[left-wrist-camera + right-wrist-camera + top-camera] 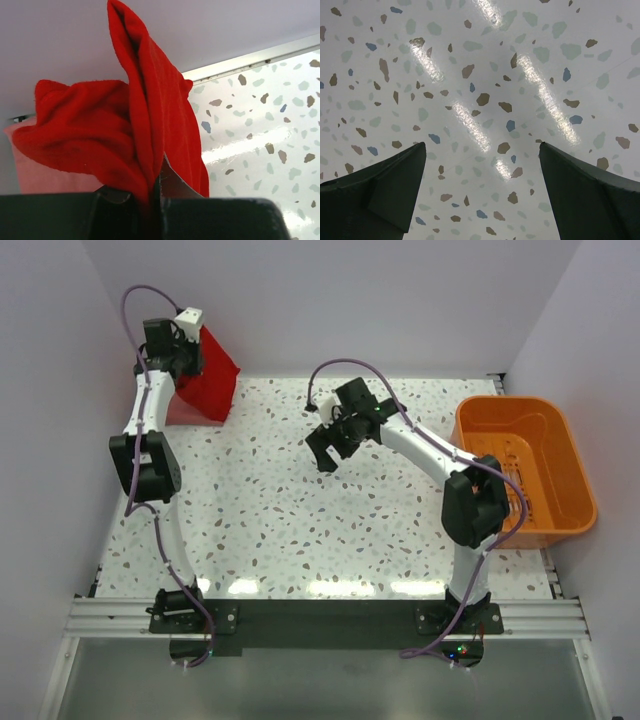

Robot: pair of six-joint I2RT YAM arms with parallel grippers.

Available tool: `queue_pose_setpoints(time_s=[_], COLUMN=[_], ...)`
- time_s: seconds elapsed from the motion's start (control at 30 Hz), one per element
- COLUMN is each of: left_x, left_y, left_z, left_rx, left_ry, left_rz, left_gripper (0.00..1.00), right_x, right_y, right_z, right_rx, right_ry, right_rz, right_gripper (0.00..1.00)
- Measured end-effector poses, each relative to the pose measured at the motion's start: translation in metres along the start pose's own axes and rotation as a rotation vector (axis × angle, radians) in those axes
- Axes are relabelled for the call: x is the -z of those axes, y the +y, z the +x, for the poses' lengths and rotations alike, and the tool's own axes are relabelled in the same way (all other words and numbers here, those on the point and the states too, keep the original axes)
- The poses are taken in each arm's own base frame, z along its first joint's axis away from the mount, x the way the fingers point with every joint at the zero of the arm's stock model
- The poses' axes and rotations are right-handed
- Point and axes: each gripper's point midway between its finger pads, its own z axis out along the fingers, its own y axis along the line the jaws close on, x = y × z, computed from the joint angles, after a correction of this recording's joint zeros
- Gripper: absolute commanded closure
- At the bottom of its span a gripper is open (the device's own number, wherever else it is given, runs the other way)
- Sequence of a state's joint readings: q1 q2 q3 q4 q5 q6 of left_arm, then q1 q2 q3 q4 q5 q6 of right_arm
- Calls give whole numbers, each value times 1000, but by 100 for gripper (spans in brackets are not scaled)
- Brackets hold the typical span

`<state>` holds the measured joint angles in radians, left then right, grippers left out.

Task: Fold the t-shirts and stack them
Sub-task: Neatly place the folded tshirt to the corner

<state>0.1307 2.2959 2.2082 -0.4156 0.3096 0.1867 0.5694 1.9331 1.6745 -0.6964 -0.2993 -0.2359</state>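
On your left gripper (156,197) the fingertips are buried in red t-shirt (145,115) folds, body cut by the wrist picture's edge. The pink t-shirt (37,175) shows only a strip behind the red one, left side, shape can't tell. Your right gripper (482,145) fingers also run off frame.

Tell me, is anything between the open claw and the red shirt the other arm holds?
Nothing visible: only speckled table lies between the right gripper and the red t-shirt. The orange basket sits far right.
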Motion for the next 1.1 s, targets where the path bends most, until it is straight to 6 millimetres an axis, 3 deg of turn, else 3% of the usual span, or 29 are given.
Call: queue_pose_setpoints(time_s=[0.23,0.53,0.7,0.8,0.83,0.93,1.1], left_x=[-10,-8,-15,-22,-25,-31,-26], left_y=[25,61,72,82,86,101,123], left_z=[24,31,32,34,36,44,42], left_rx=[-3,-52,-124,-172,-181,-209,-232], left_ry=[34,36,12,-4,-5,1,-6], left_rz=[-35,-108,-147,-171,-184,-230,-310], left_gripper=[100,100,91,75,58,37,29], right_x=[-2,-12,-13,-13,-12,-11,-12], right_y=[-2,-8,-10,-10,-10,-10,-10], right_z=[-4,-5,-9,-11,-11,-13,-13], right_rx=[1,-4,-5,-4,-4,-4,-5], right_ry=[-1,20,22,19,19,18,20], right_rz=[3,13,16,16,16,17,16], right_gripper=[1,1,1,1,1,1,1])
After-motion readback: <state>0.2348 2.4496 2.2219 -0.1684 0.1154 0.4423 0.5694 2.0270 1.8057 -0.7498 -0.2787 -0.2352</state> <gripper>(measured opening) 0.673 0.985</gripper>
